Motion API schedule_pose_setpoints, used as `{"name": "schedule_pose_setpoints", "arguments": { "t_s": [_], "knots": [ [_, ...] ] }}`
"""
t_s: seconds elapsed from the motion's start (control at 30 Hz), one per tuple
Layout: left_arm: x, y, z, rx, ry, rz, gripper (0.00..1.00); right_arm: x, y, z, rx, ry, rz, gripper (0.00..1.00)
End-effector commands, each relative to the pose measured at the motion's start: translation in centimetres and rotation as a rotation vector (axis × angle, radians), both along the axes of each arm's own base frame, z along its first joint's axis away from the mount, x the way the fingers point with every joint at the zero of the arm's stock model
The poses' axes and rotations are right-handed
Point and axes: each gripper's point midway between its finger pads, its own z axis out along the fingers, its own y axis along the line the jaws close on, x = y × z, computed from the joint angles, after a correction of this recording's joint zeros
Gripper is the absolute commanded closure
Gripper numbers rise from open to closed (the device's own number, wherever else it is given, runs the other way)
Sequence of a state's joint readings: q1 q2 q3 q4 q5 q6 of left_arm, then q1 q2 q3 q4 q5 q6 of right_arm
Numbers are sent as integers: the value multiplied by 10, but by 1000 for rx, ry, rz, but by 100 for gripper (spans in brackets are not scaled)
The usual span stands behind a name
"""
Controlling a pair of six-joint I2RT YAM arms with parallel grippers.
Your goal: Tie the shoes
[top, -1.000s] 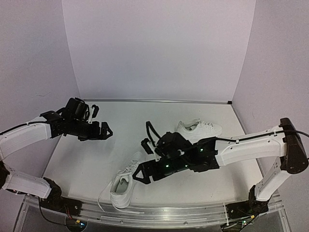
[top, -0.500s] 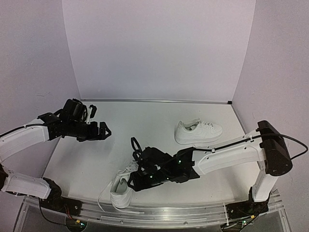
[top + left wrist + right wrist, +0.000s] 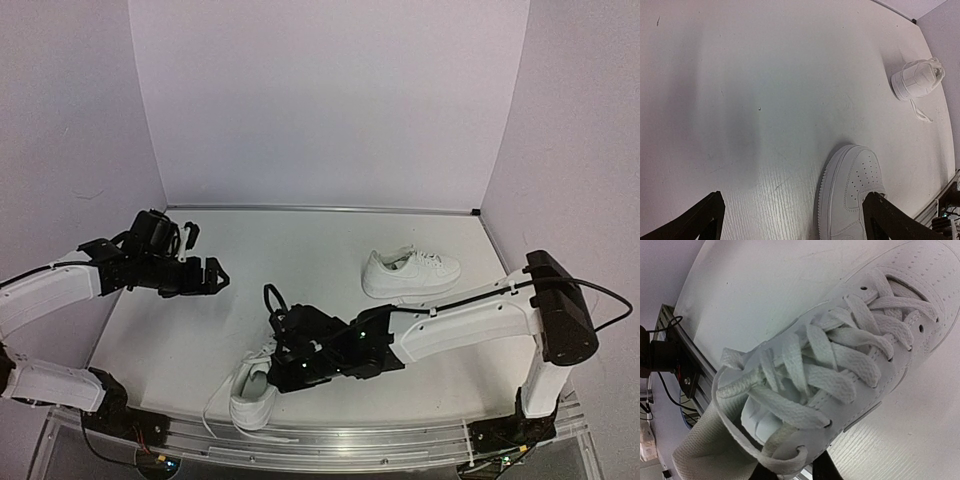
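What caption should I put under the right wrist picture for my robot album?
The right tool pinches a loose lace at the opening of a white sneaker.

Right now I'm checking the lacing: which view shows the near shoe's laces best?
The right wrist view: the near shoe fills the frame, laces crossing eyelet to eyelet. The top external view shows only the shoe's heel end; the right arm covers the rest. The left wrist view shows just its perforated toe.

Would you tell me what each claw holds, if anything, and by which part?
Left claw: nothing. Right claw seems to pinch the lace of the near shoe, at its collar.
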State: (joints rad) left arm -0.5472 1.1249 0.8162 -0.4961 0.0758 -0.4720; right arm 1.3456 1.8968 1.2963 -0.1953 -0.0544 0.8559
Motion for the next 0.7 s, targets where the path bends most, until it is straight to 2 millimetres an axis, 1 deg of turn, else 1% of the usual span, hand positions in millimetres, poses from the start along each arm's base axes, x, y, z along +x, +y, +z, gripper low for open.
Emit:
{"name": "schedule_pose_setpoints", "arguments": {
  "t_s": [0.0, 0.13, 0.23, 0.37, 0.47, 0.53, 0.67],
  "knots": [
    [-2, -7, 14, -47, -50, -43, 0, 32, -11, 34, 5, -137, -93, 100],
    [-13, -18, 17, -100, -65, -125, 0, 60, -26, 63, 7, -246, -123, 100],
    [-19, -24, 17, -138, -76, -170, 0, 88, -46, 70, -10, -270, -149, 100],
    [-30, -37, 18, -233, -94, -244, 0, 115, -69, 70, -54, -299, -162, 100],
    [-36, -44, 10, -291, -75, -262, 0, 129, -78, 70, -74, -313, -177, 100],
    [-40, -47, -1, -303, -46, -274, 1, 138, -82, 72, -81, -325, -193, 100],
    [-49, -55, -24, -283, 15, -308, 4, 154, -88, 74, -91, -339, -225, 100]
  ]
}}
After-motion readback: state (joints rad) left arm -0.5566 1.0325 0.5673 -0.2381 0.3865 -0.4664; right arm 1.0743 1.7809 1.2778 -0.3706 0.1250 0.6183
